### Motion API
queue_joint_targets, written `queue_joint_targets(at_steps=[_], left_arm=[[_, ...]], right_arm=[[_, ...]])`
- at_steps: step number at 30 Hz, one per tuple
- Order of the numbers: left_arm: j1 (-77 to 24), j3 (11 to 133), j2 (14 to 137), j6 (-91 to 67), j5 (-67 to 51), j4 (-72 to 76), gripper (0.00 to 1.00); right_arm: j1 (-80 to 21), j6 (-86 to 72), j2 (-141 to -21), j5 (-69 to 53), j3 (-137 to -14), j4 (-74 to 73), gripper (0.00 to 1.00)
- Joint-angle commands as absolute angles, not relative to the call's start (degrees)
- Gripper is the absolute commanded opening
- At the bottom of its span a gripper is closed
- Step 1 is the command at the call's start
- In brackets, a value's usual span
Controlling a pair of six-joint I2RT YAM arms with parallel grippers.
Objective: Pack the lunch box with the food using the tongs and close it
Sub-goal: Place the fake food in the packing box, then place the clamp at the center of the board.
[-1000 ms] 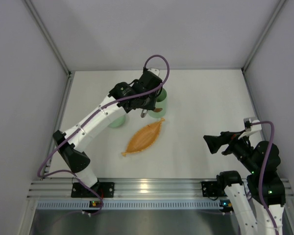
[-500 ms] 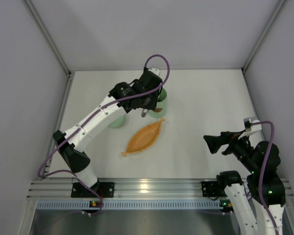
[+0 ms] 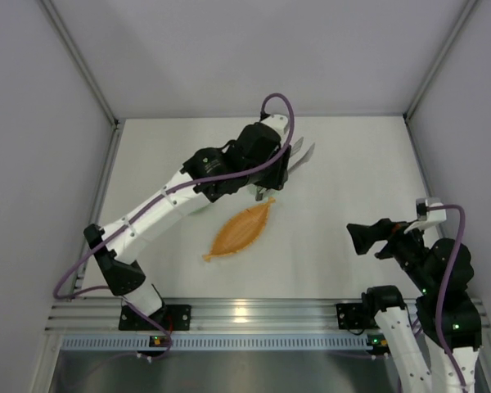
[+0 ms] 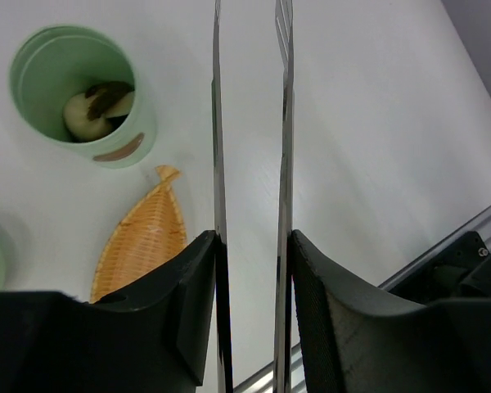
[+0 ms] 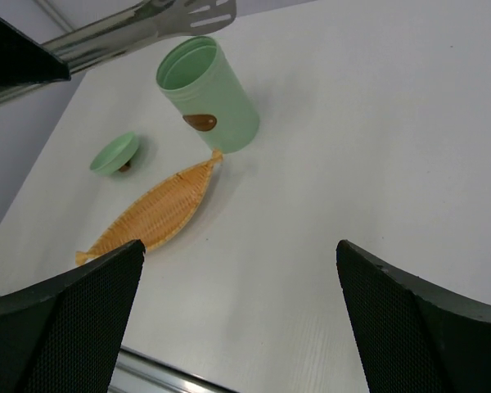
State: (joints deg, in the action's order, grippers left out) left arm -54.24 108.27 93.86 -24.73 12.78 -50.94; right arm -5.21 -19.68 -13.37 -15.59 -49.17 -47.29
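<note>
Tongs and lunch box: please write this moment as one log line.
left gripper: holds tongs | lunch box: open, food inside | lid: on table | right gripper: open, empty

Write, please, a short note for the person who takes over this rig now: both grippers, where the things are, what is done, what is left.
Left gripper: shut on the slim silver metal tongs, raised above the table; no food seen in their tips.
Right gripper: open, empty, off to the right.
Pale mint-green cylindrical lunch box: upright, open, by the tip of the orange woven leaf-shaped tray.
Food: inside the box, a round beige piece and dark ones.
Round green lid: on the table beside the tray.
Done: packing, it seems; no food shows on the tray.
Left: close the box with the lid.
</note>
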Motion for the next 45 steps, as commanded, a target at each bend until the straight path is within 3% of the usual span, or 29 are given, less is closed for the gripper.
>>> queue_joint_targets(at_steps=[1, 8, 16, 20, 22, 31, 39, 45], left_arm=[[-56.0, 111.8, 98.0, -25.0, 11.3, -43.3, 0.45], [-56.0, 115.0, 112.0, -27.4, 9.0, -31.9, 0.47], [-56.0, 124.4, 130.9, -24.8, 12.3, -25.3, 0.52], [-56.0, 125.3, 135.4, -24.7, 13.7, -24.2, 0.62], [-56.0, 124.7, 136.5, -25.0, 14.2, -24.4, 0.68], [-56.1, 118.6, 136.8, -25.3, 11.4, -22.8, 0.76], [-56.3, 118.3, 136.1, -24.0, 11.1, -24.3, 0.79], [-58.7, 119.9, 128.2, -17.0, 12.9, -23.8, 0.82]], right_arm=[[-5.8, -20.4, -13.3, -9.3, -56.4, -49.5, 0.99], [-5.8, -22.3, -13.1, -3.7, -63.8, -53.8, 0.99], [-5.8, -24.9, -12.0, -6.4, -63.1, -55.4, 1.00], [-6.2, -24.0, -11.7, -4.7, -62.9, -55.5, 1.00], [-6.2, -23.9, -11.7, -4.9, -62.5, -55.2, 0.99], [-6.2, -23.8, -11.3, -5.5, -61.4, -54.6, 0.99], [-6.3, -23.8, -11.5, -5.8, -61.9, -54.4, 0.99], [-6.3, -23.9, -11.7, -5.5, -62.1, -54.3, 0.99]])
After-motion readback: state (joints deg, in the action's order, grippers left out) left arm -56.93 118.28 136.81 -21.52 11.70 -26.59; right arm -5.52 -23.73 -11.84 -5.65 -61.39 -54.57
